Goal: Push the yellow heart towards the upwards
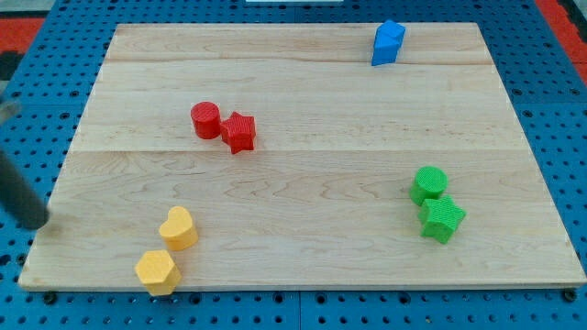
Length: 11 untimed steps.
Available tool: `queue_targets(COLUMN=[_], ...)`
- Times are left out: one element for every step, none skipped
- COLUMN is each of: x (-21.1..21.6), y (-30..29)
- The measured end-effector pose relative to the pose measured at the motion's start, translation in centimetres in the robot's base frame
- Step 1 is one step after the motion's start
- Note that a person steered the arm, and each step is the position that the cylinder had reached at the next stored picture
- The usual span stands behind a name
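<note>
Fingers we have none; our arm ends in a straight dark rod, so nothing is grasped or released. My tip (37,223) sits at the view's left, at the left edge of the table (321,92), well apart from every block. The table is pale wood with a visible grain, resting on a blue perforated board (55,307). The yellow heart (179,227) lies near the view's bottom left, its surface finely ribbed, and a yellow hexagonal block (156,271) sits just below it, close beside. A red cylinder (205,119) touches a red star (239,131) left of centre. A green cylinder (428,184) and green star (442,219) sit together at the right; a blue block (387,43) stands near the top edge
</note>
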State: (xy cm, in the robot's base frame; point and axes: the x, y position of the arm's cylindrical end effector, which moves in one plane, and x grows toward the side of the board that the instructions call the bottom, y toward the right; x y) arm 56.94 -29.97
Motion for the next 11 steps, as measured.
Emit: queue_targets(x=[2.3,1.0,-0.3,-0.5,2.8,4.7,0.0,-5.2,-5.7,1.8,-1.9], y=[6.4,13.2,15.0,19.3,25.7,26.4,25.8,25.8,20.7,24.3,16.8])
